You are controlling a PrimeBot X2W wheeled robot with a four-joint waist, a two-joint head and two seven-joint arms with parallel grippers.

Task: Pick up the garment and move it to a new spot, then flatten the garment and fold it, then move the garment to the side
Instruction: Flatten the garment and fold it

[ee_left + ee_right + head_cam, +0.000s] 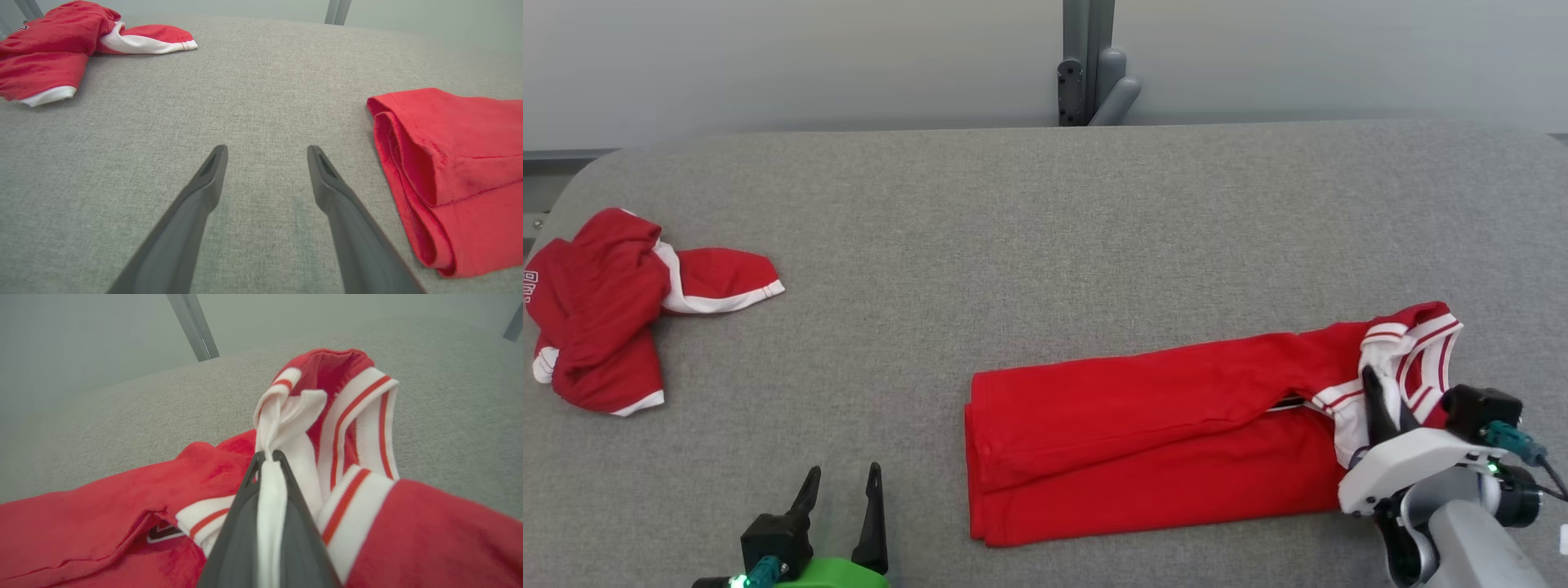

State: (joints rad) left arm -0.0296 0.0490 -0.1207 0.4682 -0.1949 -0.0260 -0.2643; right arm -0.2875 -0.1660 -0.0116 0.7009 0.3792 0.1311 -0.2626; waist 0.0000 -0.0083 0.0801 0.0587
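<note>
Lengthwise, folded red garment (pixel 1143 433), white-striped collar (pixel 1417 347).

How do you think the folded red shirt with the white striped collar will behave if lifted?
Probably floppy: the folded red shirt lies in soft layers that may unfold. Its collar bunches in the right claw, suggesting light cloth.

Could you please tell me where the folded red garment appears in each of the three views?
Head view: the folded red garment lies right of centre, low, its collar end pinched by the right pincer.
Left wrist view: its hem end sits at the right edge.
Right wrist view: it spans the bottom, collar in the middle.
Shared landmark: the grey post beyond the table.
</note>
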